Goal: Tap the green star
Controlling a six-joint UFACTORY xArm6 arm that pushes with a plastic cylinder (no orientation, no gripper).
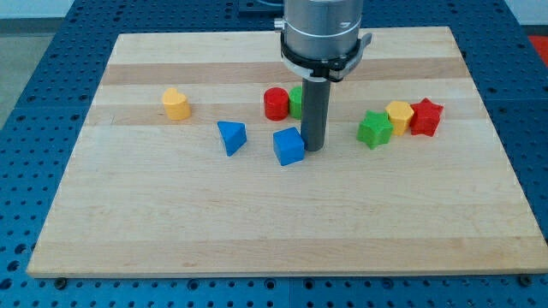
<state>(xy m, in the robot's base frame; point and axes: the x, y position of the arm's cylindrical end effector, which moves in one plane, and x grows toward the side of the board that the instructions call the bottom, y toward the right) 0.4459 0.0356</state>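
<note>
The green star (374, 129) lies on the wooden board (257, 222) at the view's right, touching a yellow block (399, 115) that sits beside a red star (425, 116). My tip (312, 149) rests on the board near the middle, touching or almost touching the right side of a blue cube (289, 146). The tip is well to the left of the green star, about a block's width or more apart.
A red cylinder (276, 103) and a green block (295, 101), partly hidden by the rod, sit just behind the tip. A blue triangular block (231, 137) lies left of the blue cube. A yellow block (175, 103) sits at the left.
</note>
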